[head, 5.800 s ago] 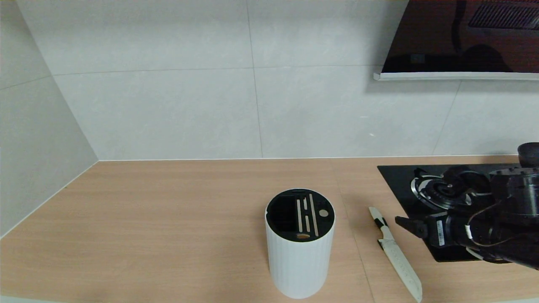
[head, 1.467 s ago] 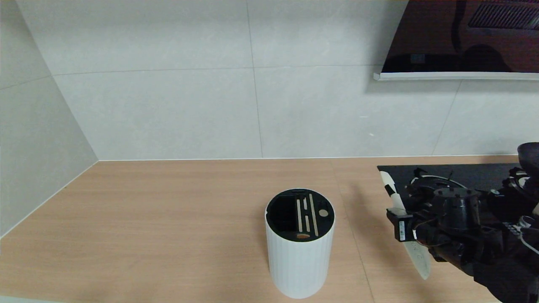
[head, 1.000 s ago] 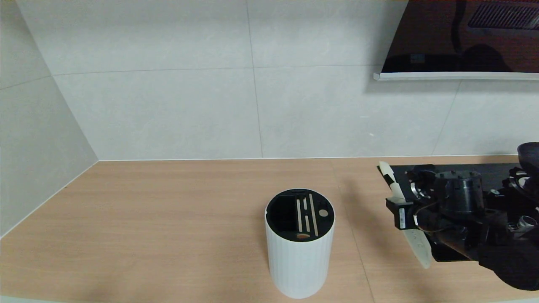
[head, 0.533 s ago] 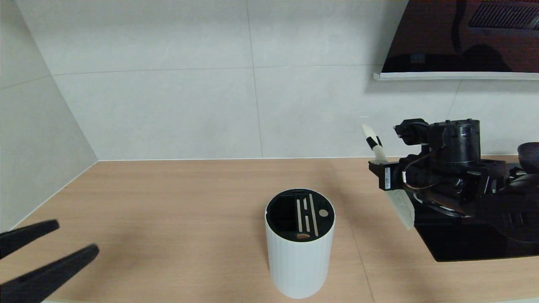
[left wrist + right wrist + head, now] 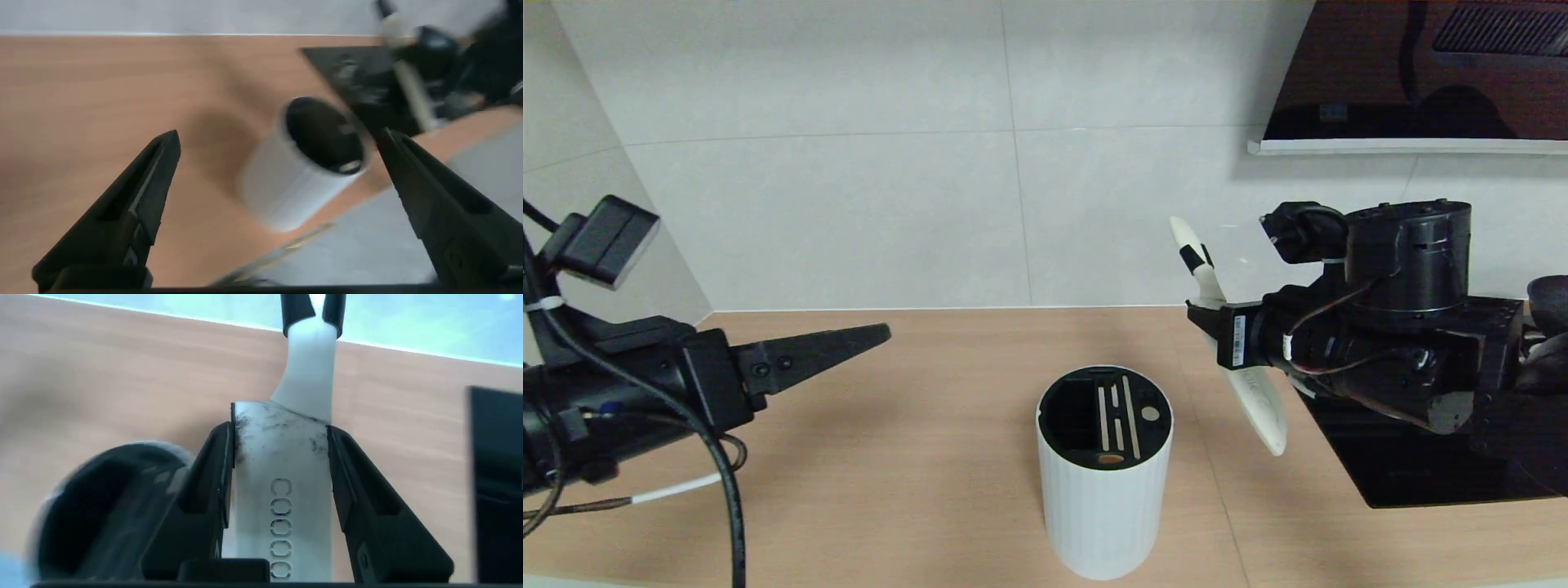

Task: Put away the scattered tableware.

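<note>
Right gripper point(image 5: 1227, 343): I see it clamped on the knife point(image 5: 1262, 408), blade tilted down, in the air right of the holder point(image 5: 1104, 498).
Left gripper point(image 5: 276, 143): spread wide over the desk point(image 5: 890, 457).

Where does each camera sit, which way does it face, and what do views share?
Head: on the head, facing down at the counter; left gripper and right gripper show.
Left wrist: on the left arm, facing the holder past its open gripper.
Right wrist: on the right arm, facing along the gripped knife.
Shared: holder.
</note>
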`<state>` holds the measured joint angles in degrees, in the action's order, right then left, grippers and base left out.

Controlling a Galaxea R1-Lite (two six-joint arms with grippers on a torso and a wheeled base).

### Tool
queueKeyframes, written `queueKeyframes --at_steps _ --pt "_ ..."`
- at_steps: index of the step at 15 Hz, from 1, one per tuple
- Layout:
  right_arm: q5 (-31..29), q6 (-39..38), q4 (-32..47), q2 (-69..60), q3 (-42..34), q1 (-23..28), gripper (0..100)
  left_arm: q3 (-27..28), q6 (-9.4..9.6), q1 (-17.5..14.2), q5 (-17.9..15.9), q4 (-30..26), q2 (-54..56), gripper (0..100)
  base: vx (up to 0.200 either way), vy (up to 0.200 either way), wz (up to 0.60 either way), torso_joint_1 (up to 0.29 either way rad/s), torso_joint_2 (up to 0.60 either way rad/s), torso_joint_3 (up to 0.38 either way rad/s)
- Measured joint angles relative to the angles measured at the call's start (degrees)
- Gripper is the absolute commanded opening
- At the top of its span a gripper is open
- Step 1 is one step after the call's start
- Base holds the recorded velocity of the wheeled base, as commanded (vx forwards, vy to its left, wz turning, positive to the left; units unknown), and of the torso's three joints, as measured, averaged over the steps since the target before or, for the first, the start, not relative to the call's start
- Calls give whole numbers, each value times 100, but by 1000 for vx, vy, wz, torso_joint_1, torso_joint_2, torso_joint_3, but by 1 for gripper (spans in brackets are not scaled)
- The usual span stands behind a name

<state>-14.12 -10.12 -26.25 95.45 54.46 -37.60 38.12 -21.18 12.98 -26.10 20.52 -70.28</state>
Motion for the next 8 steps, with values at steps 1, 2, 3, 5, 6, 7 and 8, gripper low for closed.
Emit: queueKeyframes --at_steps 1,2,3,5,6,7,8 --pt "-2 -48 49 -56 0 -149 0 22 -389 267 2 200 -149 100 0 0 0 0 0 0" --pt "0 -137 61 -100 1 -278 0 30 -646 496 7 404 -293 100 0 0 0 0 0 0" --pt "0 -226 61 -133 17 -396 0 29 -802 685 13 560 -428 100 0 0 0 0 0 0" --pt "-2 -428 63 -162 30 -673 0 -56 -1140 1011 54 1070 -623 100 0 0 0 0 0 0" --pt "5 -584 63 -163 32 -842 0 -135 -1429 1190 62 1419 -728 100 0 0 0 0 0 0" --pt "9 -670 61 -163 32 -969 0 -196 -1646 1303 65 1716 -822 100 0 0 0 0 0 0" --pt "11 -696 61 -162 4 -1047 0 -249 -1780 1373 65 1868 -905 100 0 0 0 0 0 0"
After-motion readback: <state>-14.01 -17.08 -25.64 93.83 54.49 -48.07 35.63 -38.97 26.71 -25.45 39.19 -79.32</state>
